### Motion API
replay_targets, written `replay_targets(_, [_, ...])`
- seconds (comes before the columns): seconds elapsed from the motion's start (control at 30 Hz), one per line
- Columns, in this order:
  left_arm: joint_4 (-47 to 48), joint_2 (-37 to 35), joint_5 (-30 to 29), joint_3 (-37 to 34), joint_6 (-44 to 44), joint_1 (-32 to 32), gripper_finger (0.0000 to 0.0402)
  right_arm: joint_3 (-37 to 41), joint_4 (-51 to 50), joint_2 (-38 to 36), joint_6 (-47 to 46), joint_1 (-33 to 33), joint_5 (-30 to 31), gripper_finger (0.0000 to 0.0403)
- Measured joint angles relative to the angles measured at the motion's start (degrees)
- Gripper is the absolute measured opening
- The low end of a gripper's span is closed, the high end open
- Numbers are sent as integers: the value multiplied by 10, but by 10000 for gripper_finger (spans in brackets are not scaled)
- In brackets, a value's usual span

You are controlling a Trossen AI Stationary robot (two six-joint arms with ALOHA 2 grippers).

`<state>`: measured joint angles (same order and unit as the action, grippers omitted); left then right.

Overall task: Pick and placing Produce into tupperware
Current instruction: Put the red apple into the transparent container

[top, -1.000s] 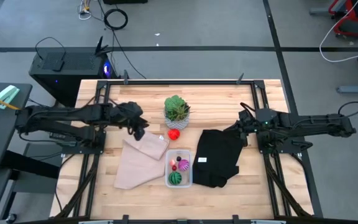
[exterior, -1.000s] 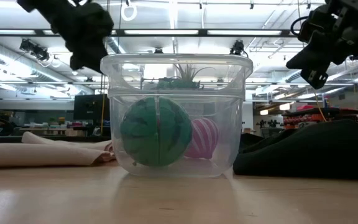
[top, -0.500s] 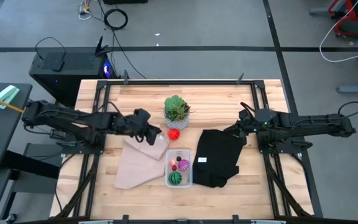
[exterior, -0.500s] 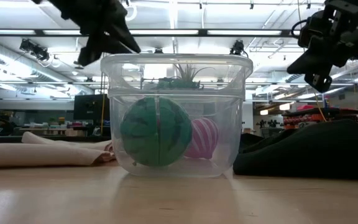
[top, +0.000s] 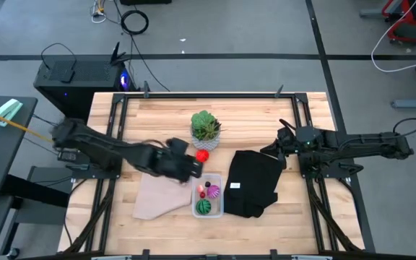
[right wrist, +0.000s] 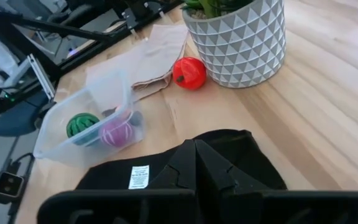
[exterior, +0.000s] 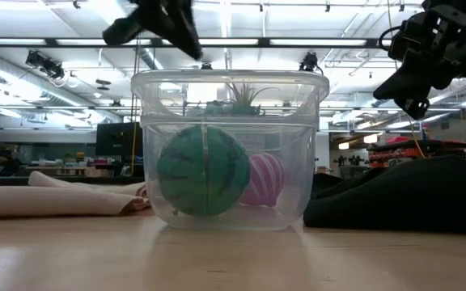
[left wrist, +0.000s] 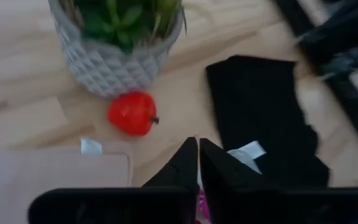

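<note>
On the wooden surface (top: 157, 115), at its left side, a tan cloth (top: 157, 193) lies flat, one corner reaching toward the middle. Above that cloth's inner edge the left gripper (top: 191, 170) hangs at the end of its arm, fingers (left wrist: 188, 163) pressed together and holding nothing; it sits just beside the tub, between the tub and the red fruit.

Next comes the clear plastic tub (top: 207, 196), standing upright near the front edge of the surface, lid off. Inside it lie a dark green striped ball (exterior: 202, 170) at the front end, a magenta striped ball (exterior: 263, 179) behind it, and a couple of tiny dark and pink-red pieces (top: 204, 188) at the far end (too small to tell apart). The red fruit (left wrist: 132, 113) is outside the tub, on bare wood, touching or nearly touching the white patterned pot of a spiky green plant (top: 206, 128).

Right of the tub, a black cloth (top: 255, 180) with a small white tag lies crumpled. Over its far right corner the right gripper (top: 276, 150) waits, fingers (right wrist: 185, 165) closed and empty.
</note>
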<state>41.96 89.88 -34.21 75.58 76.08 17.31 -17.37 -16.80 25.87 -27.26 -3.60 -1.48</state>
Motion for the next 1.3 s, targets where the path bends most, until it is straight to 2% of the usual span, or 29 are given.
replay_targets(0.23, [21, 129, 20, 88, 32, -24, 59, 0, 0, 0, 30, 0, -1, 2])
replay_targets(0.37, [29, 158, 36, 99, 30, -42, 70, 0, 0, 0, 30, 0, -7, 4])
replay_targets(0.5, [34, 165, 85, 99, 17, -58, 91, -1, 1, 0, 30, 0, -7, 4])
replay_targets(0.83, [38, 167, 108, 99, 12, -71, 225, -1, 1, 0, 28, 0, -7, 6])
replay_targets(0.97, [51, 178, 112, 99, -15, -76, 276, -1, 1, 0, 17, 0, -7, 5])
replay_targets(1.13, [54, 197, 151, 99, -22, -98, 330, -1, 2, 0, 13, 0, -7, 7])
replay_targets(1.3, [43, 201, 154, 99, -24, -115, 374, -1, 2, 0, 13, 0, -7, 6])
